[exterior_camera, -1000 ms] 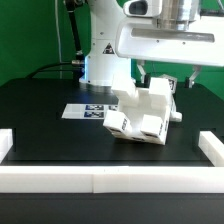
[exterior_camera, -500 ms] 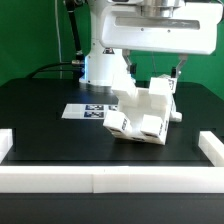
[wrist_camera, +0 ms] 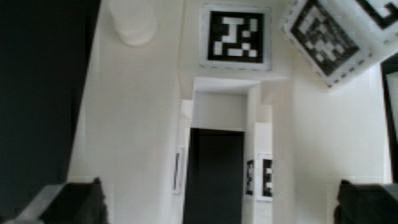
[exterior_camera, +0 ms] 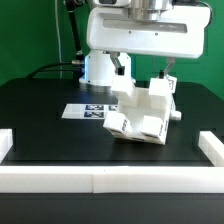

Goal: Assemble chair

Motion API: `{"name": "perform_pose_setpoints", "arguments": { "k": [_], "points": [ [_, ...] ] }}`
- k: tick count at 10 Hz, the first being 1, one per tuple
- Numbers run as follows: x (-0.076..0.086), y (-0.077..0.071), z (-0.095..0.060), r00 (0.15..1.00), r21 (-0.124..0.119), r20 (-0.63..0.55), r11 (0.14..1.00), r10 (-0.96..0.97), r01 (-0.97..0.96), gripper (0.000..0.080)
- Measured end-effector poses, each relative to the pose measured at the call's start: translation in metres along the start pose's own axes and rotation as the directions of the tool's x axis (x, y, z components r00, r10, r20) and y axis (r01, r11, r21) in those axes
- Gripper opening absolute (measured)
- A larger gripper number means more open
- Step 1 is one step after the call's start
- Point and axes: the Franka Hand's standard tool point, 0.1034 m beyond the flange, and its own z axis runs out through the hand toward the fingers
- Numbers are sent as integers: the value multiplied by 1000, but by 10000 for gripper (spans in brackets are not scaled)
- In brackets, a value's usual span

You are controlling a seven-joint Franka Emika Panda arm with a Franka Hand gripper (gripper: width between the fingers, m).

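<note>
Mostly built already — chunky white plastic chair (exterior_camera: 143, 113) with square black-and-white tags lying tipped at mid-surface (exterior_camera: 40, 110), blocks joined. Claw (exterior_camera: 146, 72) wide open just above it, gripping nothing — remaining steps unclear.

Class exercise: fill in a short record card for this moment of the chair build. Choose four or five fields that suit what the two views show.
Piece in work: chair, blocky white tagged parts joined, lying tipped on the black table
Gripper: gripper open, above the chair, holding nothing
Wrist view: white chair surfaces with square tags close below, dark fingertips at either side
Marker board: marker board flat on the table, at the exterior view's left of the chair
Border: white rails along the table's near edge
</note>
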Motion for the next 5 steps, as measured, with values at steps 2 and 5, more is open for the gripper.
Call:
{"name": "perform_pose_setpoints", "arguments": {
  "k": [2,5],
  "points": [
    [-1,0,1,1000,-1,1,1000,-1,1,648],
    [6,1,3,1000,-10,-2,1000,-7,7,648]
  ]
}}
